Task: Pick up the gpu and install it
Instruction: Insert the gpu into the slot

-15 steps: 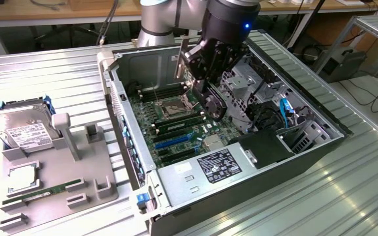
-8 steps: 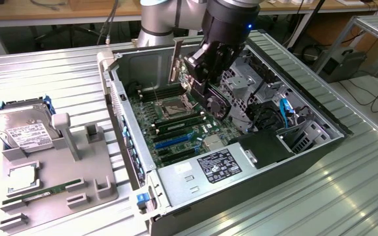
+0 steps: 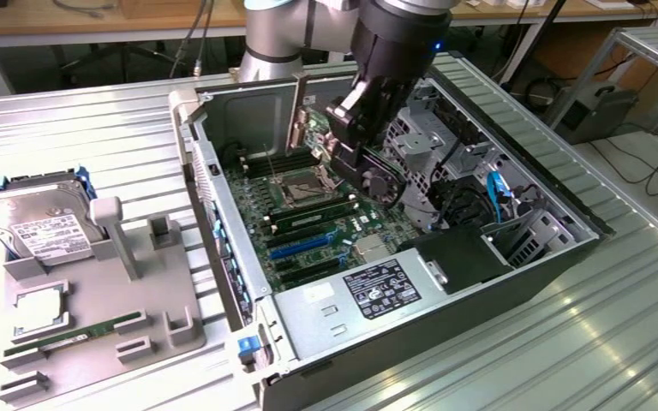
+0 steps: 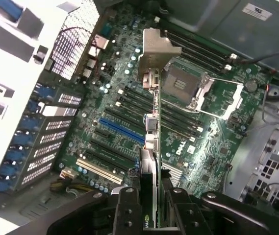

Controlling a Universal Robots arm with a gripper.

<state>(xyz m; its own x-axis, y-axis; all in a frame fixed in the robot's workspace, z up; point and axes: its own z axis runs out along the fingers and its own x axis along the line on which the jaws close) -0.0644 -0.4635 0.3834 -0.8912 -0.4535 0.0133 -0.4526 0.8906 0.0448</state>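
Over the open computer case, my gripper is shut on the gpu, a thin card held on edge above the motherboard. Its silver bracket points toward the case's far wall. In the wrist view the gpu appears edge-on between my two black fingers, the gripper clamped on its near end. The bracket at its far end hangs over the board next to the CPU socket. The card floats above the board, beside the blue expansion slot, not seated in any slot.
A grey fixture tray at the exterior view's left holds a silver hard drive and a green memory stick. Inside the case are the power supply, drive cages and cables. Rear slot covers line the case wall.
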